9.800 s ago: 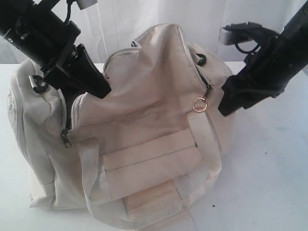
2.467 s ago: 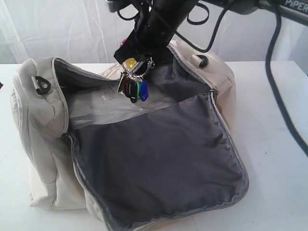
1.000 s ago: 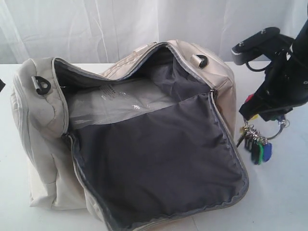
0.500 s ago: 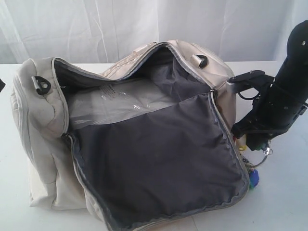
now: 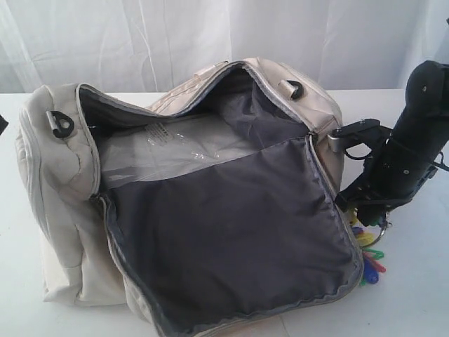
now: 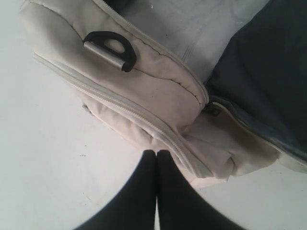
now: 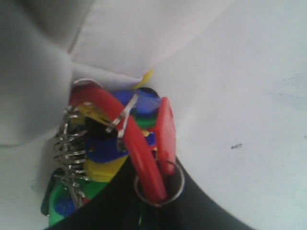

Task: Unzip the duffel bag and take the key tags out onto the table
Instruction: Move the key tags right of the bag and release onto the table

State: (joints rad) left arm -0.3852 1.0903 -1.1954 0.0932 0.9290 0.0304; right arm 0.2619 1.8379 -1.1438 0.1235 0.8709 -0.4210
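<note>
Pointing steeply down beside duffel bag (image 5: pixel 63 175) | right jaws pinching key tags (image 7: pixel 129 139) | left jaws closed

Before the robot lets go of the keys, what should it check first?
1. Bag unzipped: ok. The bag lies wide open.
2. Tags out of the bag: ok. The tags are outside, at its right side.
3. Tags down on the table: ok, as far as I can see. They spread out on the table.
4. Grip: ok. The right gripper is shut on the tags.
5. Tags free of the bag: cannot tell. They lie right against its edge.
6. Other arm out of the way: ok. The left gripper is shut and holds nothing, by the bag's far end.
</note>
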